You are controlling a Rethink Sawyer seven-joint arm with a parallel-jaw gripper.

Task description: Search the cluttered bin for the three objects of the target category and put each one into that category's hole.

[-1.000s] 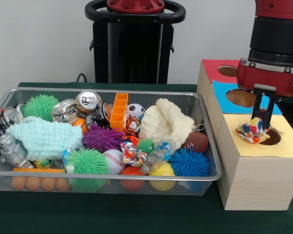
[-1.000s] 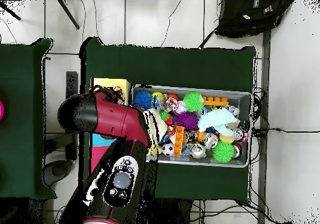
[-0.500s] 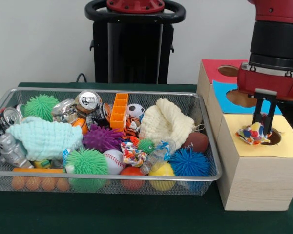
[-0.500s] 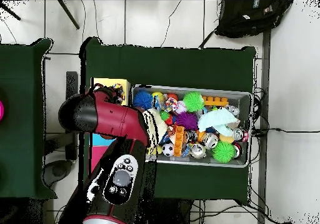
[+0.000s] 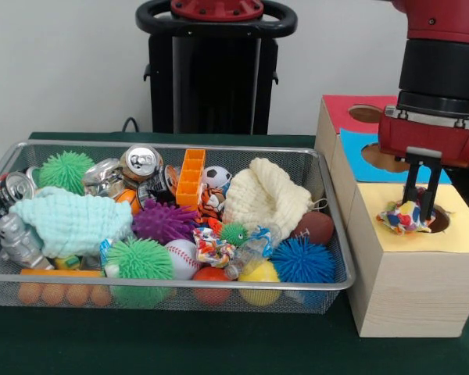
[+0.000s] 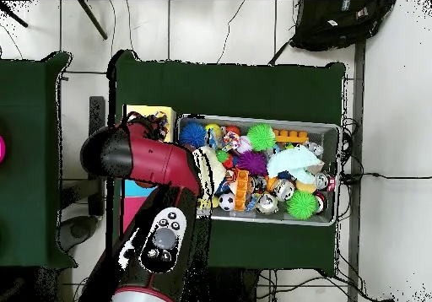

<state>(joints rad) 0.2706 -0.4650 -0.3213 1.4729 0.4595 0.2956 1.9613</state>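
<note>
The silver wire mesh bin [image 5: 172, 280] lies on the green table, full of clutter; it also shows in the overhead view [image 6: 253, 120]. The yellow-surround hole [image 5: 440, 222] tops the nearest pale wooden box [image 5: 406, 297]. My gripper [image 5: 419, 209] hangs just above the hole's left edge and is shut on a crumpled multicoloured wrapper [image 5: 400, 219], which sits at the hole's rim. In the overhead view my red arm [image 6: 148, 159] hides the gripper and most of the yellow card [image 6: 150, 112].
Behind the yellow box are the blue-surround hole [image 5: 384, 156] and the red-surround hole [image 5: 364, 113]. The bin holds spiky balls [image 5: 301, 262], cans [image 5: 141, 161], a cream cloth [image 5: 267, 195], a mint cloth [image 5: 70, 221], an orange tray [image 5: 191, 176] and a similar wrapper [image 5: 211, 248].
My gripper has sunk slightly with the wrapper, down onto the left edge of the yellow hole. The bin's contents have not moved.
</note>
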